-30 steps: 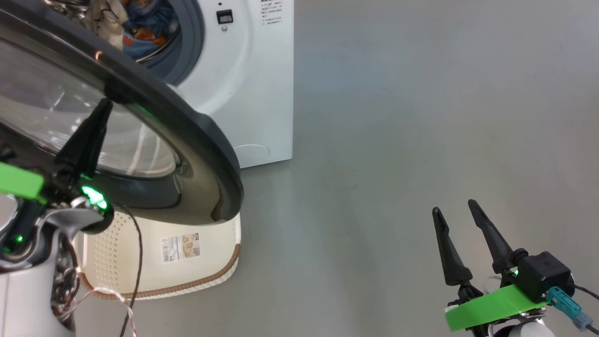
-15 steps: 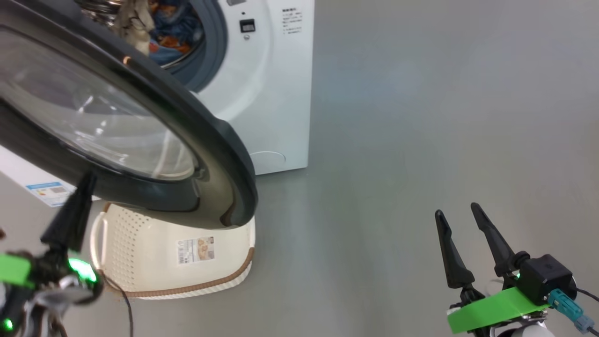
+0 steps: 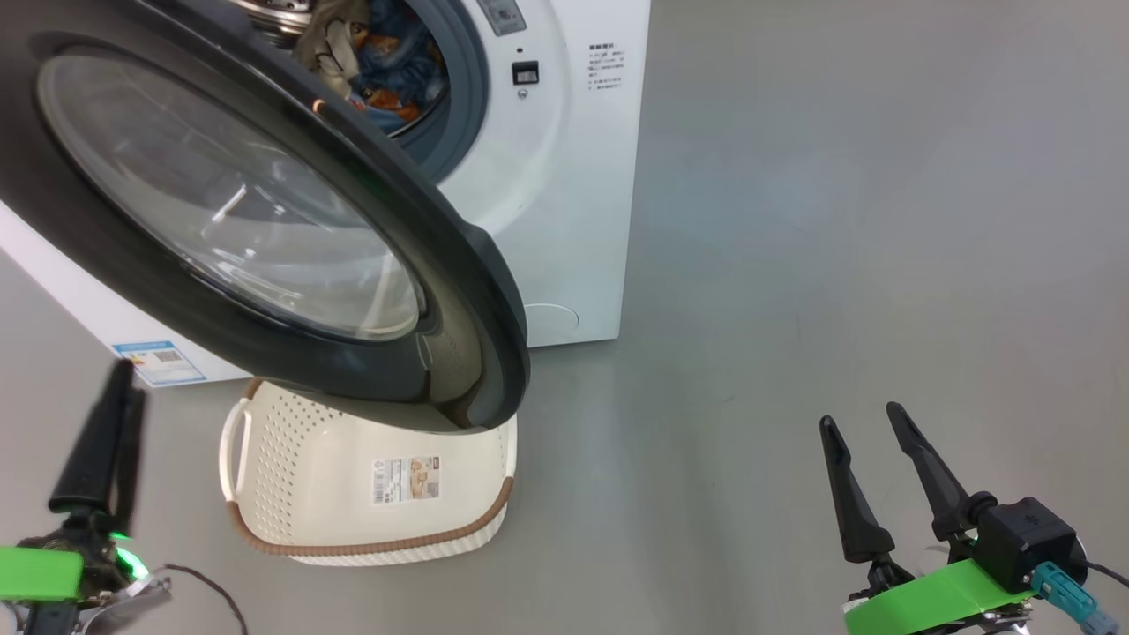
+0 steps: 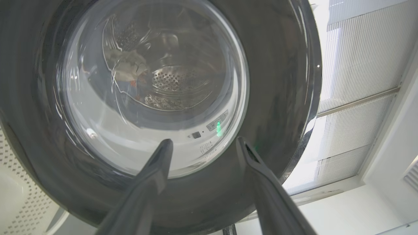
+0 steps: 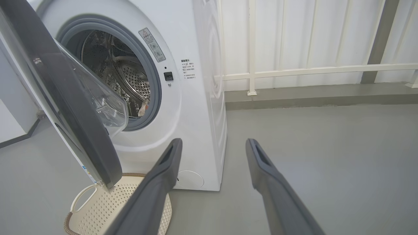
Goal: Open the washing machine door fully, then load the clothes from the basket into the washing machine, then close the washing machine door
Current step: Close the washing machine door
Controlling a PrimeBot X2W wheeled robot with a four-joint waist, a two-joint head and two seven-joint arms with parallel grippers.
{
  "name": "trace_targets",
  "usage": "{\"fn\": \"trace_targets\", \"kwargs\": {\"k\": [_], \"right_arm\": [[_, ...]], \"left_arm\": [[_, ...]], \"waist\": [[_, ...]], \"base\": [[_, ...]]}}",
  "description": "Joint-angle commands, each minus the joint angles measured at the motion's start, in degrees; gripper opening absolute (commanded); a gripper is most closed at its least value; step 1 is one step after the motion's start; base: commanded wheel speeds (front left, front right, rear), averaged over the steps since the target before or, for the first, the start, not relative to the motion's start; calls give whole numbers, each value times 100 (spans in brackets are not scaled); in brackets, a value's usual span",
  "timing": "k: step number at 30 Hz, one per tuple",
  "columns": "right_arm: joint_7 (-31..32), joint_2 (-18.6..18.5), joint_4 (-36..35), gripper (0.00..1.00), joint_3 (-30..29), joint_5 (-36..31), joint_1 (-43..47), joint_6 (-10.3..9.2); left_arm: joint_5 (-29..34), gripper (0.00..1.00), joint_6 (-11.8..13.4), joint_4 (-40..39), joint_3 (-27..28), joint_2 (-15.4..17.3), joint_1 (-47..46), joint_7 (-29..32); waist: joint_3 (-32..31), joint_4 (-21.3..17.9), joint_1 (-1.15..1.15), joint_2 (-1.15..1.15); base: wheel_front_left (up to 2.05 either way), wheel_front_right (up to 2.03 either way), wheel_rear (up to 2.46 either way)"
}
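The washing machine [image 3: 564, 194] stands at the upper left with the clothes [image 3: 379, 53], blue, orange and cream, lying in its drum. The washing machine door [image 3: 423, 256] hangs partly open, swung out above the basket [image 3: 379, 542], whose visible inside is bare apart from a label. My left gripper [image 3: 123, 379] sits low at the left, below and in front of the door, apart from it. In the left wrist view the left gripper [image 4: 204, 143] is open and points at the door glass [image 4: 147, 81]. My right gripper [image 3: 860, 416] is open over the floor at the lower right, holding nothing.
Grey floor stretches open to the right of the machine [image 5: 196, 114]. A white railing [image 5: 294, 70] and a low kerb run along the far wall. The door [image 5: 65, 98] overhangs the basket [image 5: 98, 209] by the machine's front. A small blue label [image 3: 159, 362] sits low on the machine.
My left gripper has come off the door rim, dropped back below the door and opened. The head camera has shifted, so the whole scene sits further right. The right gripper is unchanged.
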Motion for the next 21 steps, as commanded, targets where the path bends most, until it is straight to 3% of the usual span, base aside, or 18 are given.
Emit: {"fn": "trace_targets", "kwargs": {"k": [1,5,10,14,21], "right_arm": [[-4,-7,-166,100,135,-74,-23,16],[33,-7,-191,100,118,-104,21,16],[79,-7,-217,100,109,-144,79,16],[128,-7,-250,100,133,-183,125,16],[200,-35,-280,100,150,-213,208,16]], "left_arm": [[218,100,-60,-265,190,194,-34,-118],[1887,100,-60,-772,-162,544,258,-1000],[3917,100,-38,-773,-583,840,676,-2127],[5299,100,290,-600,-859,1052,930,-2621],[6237,100,694,-280,-1186,1019,1229,-3049]], "waist": [[-25,20,0,0],[-92,44,0,0],[-205,68,0,0],[-276,80,0,0],[-414,63,0,0]], "base": [[0,0,0],[0,0,0],[0,0,0],[0,0,0],[0,0,0]]}}
